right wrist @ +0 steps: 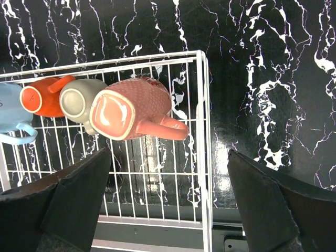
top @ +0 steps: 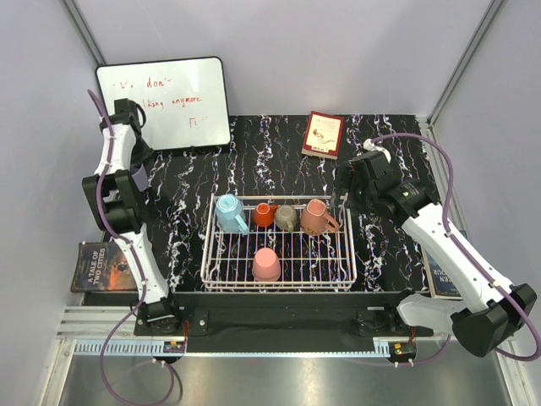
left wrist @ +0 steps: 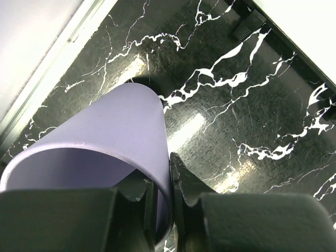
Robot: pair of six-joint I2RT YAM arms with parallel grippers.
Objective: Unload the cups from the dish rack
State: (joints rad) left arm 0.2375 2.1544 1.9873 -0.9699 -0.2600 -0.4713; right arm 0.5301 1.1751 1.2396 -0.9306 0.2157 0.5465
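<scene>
The white wire dish rack [top: 279, 285] sits mid-table. Along its far side lie a light blue mug [top: 228, 211], an orange-red mug [top: 265, 215], a grey-olive mug [top: 286, 217] and a salmon-pink mug [top: 316, 216]. A pink tumbler [top: 266, 265] stands upside down near the front. My left gripper [left wrist: 160, 168] is shut on the rim of a lavender tumbler [left wrist: 115, 131], one finger inside and one outside, low over the marble at the far left. My right gripper [right wrist: 169, 152] hangs open above the rack's right rim [right wrist: 202, 105], near the salmon-pink mug [right wrist: 131, 107].
A whiteboard [top: 165, 101] with red writing leans at the back left, close to the left arm [top: 118, 169]. A red-edged book [top: 322, 134] lies at the back. Other books lie at the left edge [top: 100, 266] and the right edge [top: 439, 275]. Walls enclose the table.
</scene>
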